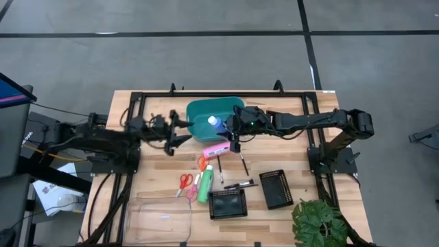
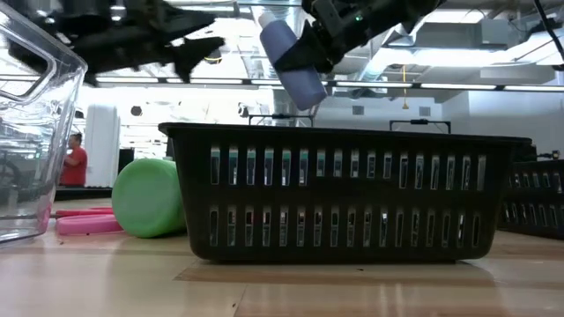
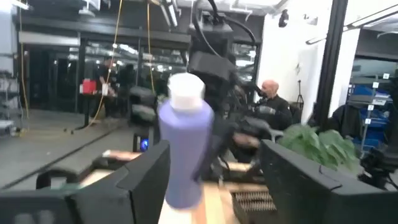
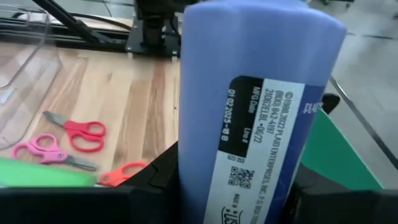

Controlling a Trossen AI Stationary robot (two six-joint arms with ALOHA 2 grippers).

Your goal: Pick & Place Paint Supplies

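Two sets of jaws met over the teal basket [image 1: 206, 110] at the far side of the desk [image 1: 158, 175]. My right jaws [image 1: 230, 127] pinched the blue paint bottle [image 4: 249, 112] around its body, the dark fingers [image 4: 155, 168] pressed to either side of the label. My left jaws [image 1: 180, 130] stood spread, just beside the bottle and clear of it, with its white cap [image 3: 186, 90] showing between my left fingers [image 3: 137, 180].

The bottle hung in the air above the basket's rim, well over the desk, tilted with its long axis slanting and the cap end toward my left arm. Open air lay around it on all sides in the low view.

Nearer the front, the pink bottle [image 1: 216, 150] lay on its side, long axis running left to right. The green bottle [image 1: 205, 184] lay flat too, pointing roughly front to back, with red scissors [image 1: 185, 182] just beside it and orange scissors [image 1: 203, 163] near the pink bottle. Thin dark brushes [image 1: 243, 163] lay between these and two black mesh trays [image 1: 276, 189]. A clear plastic bin [image 1: 159, 218] sat at the front left edge.
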